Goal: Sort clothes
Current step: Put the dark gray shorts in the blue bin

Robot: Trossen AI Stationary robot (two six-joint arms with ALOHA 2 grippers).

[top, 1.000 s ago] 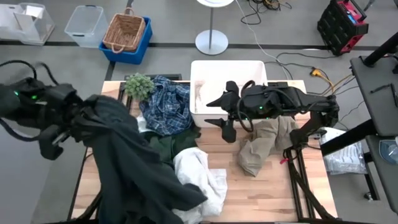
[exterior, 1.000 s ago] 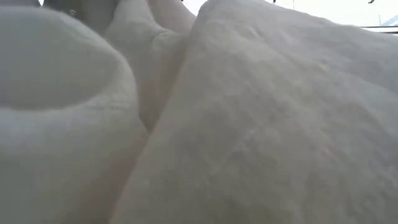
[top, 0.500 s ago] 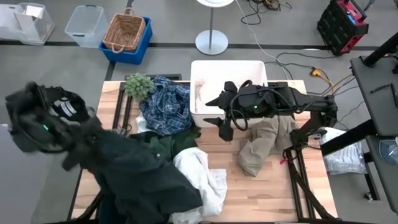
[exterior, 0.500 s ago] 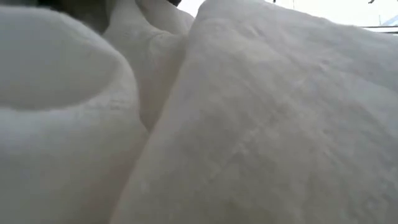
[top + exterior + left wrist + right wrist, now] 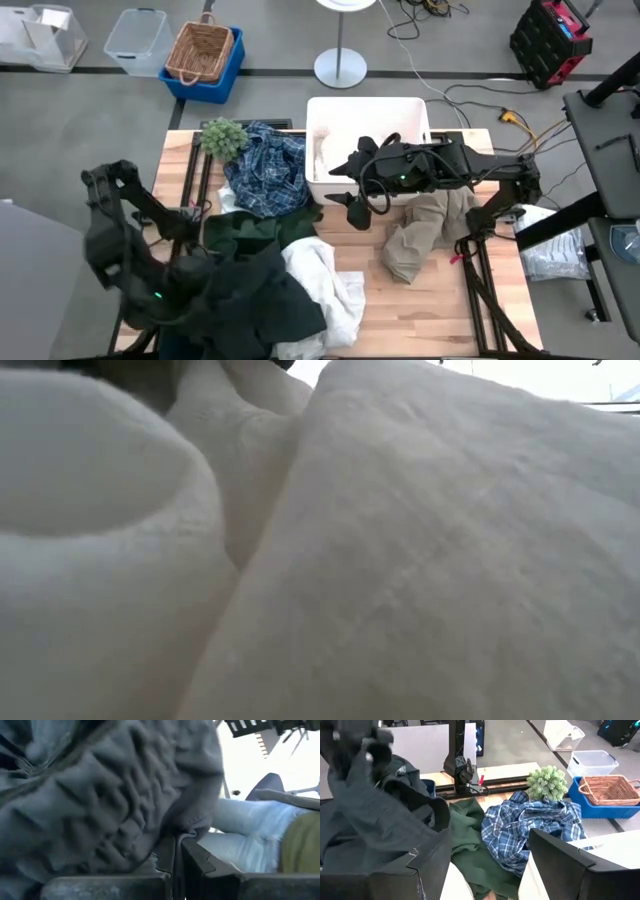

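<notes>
My left gripper is well above the table's near left, shut on the dark grey garment, which hangs down over the white garment and the dark green one. The blue-and-white plaid shirt lies at the far left, next to the white bin. A khaki garment lies at the right. My right gripper hovers open by the bin's near left corner, touching nothing. White cloth fills the low view. My left gripper pinches a bunched fold of the dark grey garment between its two shut fingers. It comes slanting down from the table's left side. The rest of the garment hangs down toward the table and the clothes under it.
A small green plant stands at the table's far left corner. On the floor behind are a wicker basket in a blue crate, a clear tub and a lamp base. Bare wood shows at the near right.
My left gripper has come down and toward the table's near edge, turning at the wrist, still shut on the dark grey garment. The garment, which hung spread from high at the left, has come lower at the near left but still hangs from the gripper.
</notes>
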